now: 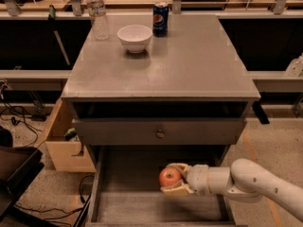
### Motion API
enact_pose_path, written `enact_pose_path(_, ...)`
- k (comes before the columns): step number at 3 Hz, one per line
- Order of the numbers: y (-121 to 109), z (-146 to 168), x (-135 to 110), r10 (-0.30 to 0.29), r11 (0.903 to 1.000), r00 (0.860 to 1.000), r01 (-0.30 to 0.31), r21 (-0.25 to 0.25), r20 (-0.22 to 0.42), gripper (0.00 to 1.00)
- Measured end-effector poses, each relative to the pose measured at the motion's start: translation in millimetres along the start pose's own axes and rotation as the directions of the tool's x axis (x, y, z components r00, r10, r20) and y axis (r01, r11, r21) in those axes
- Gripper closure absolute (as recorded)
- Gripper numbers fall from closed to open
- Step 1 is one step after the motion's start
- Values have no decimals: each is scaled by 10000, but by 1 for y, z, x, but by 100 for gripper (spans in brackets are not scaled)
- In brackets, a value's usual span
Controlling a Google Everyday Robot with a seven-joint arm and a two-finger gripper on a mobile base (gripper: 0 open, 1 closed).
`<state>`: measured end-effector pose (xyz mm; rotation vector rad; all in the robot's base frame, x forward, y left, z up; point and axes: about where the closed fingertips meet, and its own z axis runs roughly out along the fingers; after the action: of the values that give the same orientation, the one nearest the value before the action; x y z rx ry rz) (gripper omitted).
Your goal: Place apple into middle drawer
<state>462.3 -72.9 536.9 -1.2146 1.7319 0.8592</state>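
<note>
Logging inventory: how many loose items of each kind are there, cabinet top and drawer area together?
Water bottle: 1
White bowl: 1
Soda can: 1
Apple: 1, held in the gripper over the middle drawer
Total: 4

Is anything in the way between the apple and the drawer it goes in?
Nothing visible. The gripper holds the apple over the open middle drawer, whose grey floor below it is bare.

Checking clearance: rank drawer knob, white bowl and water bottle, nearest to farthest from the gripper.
The gripper holds the apple over the middle drawer.
1. Drawer knob, just above.
2. White bowl, tabletop rear.
3. Water bottle, far left corner.
</note>
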Motion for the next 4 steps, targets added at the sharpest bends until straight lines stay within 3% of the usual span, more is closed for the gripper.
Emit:
enact_pose_path(1, 2, 71, 58, 179, 9958, 9998, -173, -895, 57, 100)
enact_pose_path(3, 11, 138, 98, 251, 9809, 9997, -237, -1930, 49, 100)
enact_pose_path(4, 13, 139, 97, 258, 9800, 9996, -240, -1976, 66, 83)
